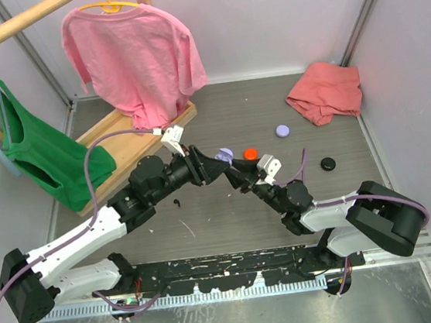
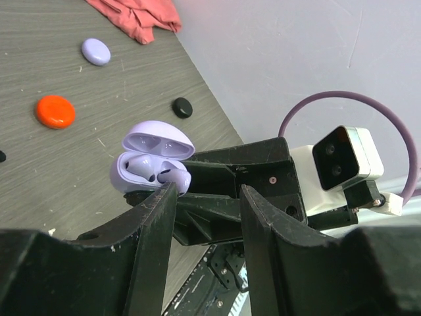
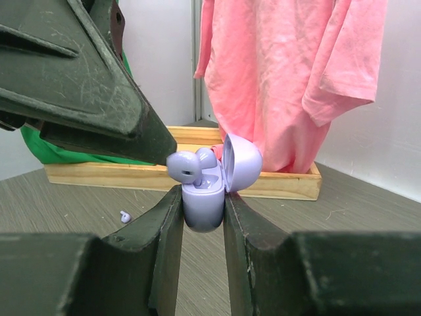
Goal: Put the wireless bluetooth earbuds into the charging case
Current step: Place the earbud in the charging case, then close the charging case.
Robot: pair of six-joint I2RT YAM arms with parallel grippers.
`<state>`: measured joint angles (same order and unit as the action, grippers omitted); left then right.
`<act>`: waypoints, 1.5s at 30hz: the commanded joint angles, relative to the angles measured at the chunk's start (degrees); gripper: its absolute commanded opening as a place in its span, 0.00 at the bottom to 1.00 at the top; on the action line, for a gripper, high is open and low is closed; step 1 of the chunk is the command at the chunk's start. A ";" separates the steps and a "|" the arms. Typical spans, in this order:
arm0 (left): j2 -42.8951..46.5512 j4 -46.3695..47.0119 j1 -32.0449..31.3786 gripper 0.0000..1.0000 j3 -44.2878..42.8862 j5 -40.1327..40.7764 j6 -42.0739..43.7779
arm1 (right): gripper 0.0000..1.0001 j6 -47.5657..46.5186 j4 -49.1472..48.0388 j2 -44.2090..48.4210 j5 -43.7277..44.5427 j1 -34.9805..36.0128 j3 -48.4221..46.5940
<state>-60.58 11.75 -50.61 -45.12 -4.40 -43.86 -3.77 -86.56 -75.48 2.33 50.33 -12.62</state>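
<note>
Grey table (image 1: 207, 225) from above: both arms meet over its middle, the lilac charging case (image 1: 225, 155) raised between them. Left wrist: left gripper (image 2: 207, 191) has jaws apart, a fingertip (image 2: 164, 197) beside a lilac earbud (image 2: 158, 174) sitting proud in the lid-up case. Right wrist: right gripper (image 3: 202, 197) clamps the case's base; seating seems underway, needing a gentle downward press.

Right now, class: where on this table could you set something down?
Free: far table strip between the wooden tray and the crumpled coral cloth; also near middle, between left arm and right arm. Crowded: centre, where left gripper and right gripper meet by the orange-red case.
</note>
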 commanded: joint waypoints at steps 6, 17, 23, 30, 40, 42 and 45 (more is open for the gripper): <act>-2.63 3.45 -0.50 0.45 -4.03 -2.89 0.53 | 0.01 0.37 -6.58 0.34 -1.01 0.21 -1.31; 1.67 -5.92 -0.45 0.56 -6.39 0.56 6.98 | 0.01 -0.22 -3.98 2.31 -0.84 0.13 -0.39; 4.24 -13.78 1.11 0.66 -8.03 -0.42 12.22 | 0.01 0.59 2.33 5.41 -3.73 -0.48 -0.64; 4.54 -19.63 6.67 0.79 -10.02 -10.23 13.00 | 0.01 4.91 9.85 11.15 -12.43 -3.76 -1.35; 2.61 -14.66 12.20 0.94 -9.10 -23.74 6.26 | 0.01 14.56 9.90 10.57 -26.05 -8.64 -3.64; 1.67 -14.36 12.35 0.96 -9.26 -24.81 5.65 | 0.01 16.46 7.18 9.62 -27.84 -9.07 -3.85; 0.00 -14.30 12.70 0.97 -9.48 -25.15 4.51 | 0.01 19.39 5.28 8.30 -30.06 -9.63 -4.60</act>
<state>-59.05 -5.91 -38.48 -52.75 -25.52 -37.01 10.20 -74.56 -66.08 -22.55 41.39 -14.39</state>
